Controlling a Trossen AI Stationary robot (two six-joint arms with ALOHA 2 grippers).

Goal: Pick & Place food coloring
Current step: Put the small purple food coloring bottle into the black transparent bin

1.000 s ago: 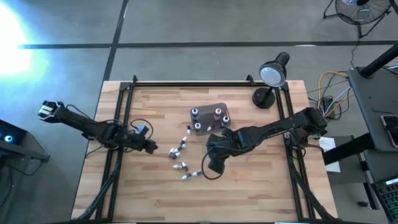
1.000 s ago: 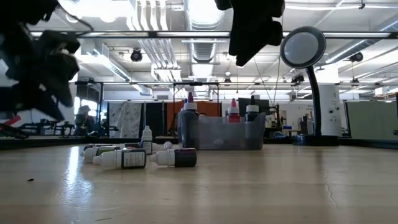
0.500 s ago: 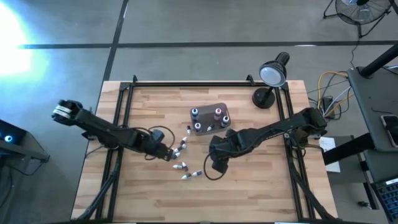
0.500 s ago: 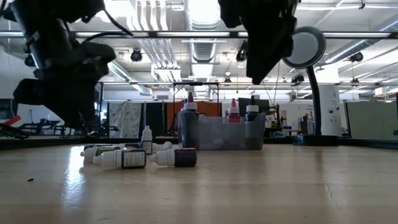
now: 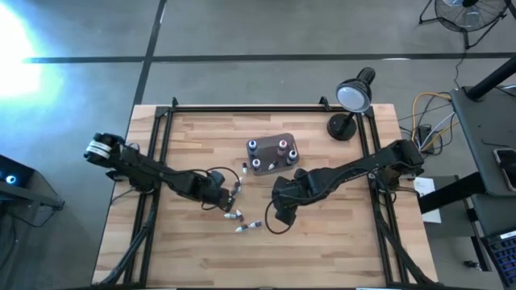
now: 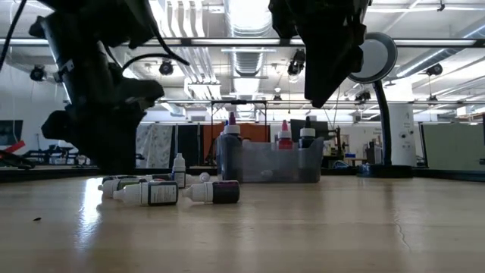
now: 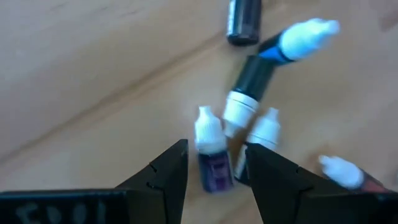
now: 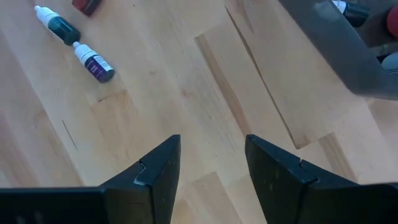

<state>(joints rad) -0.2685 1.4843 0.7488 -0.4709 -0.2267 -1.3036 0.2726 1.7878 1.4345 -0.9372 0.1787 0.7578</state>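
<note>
Four food coloring bottles [image 5: 269, 155] already stand in the grey tub [image 5: 289, 138] at the table's [image 5: 339, 242] 12 o'clock — about seven lie loose near the centre. The left claw [image 5: 222, 191], open, straddles a purple bottle [image 7: 212, 157] in that cluster. The right claw [image 5: 274, 211], open and empty, hangs at the cluster's 3 o'clock — two more bottles [image 8: 74, 41] before it.

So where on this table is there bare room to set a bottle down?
Bare wood runs along the near edge of the table, below both arms, and on the far-left stretch above the left tool. It is crowded at the centre, around the loose food coloring bottles and the grey tub, and by the lamp.
</note>
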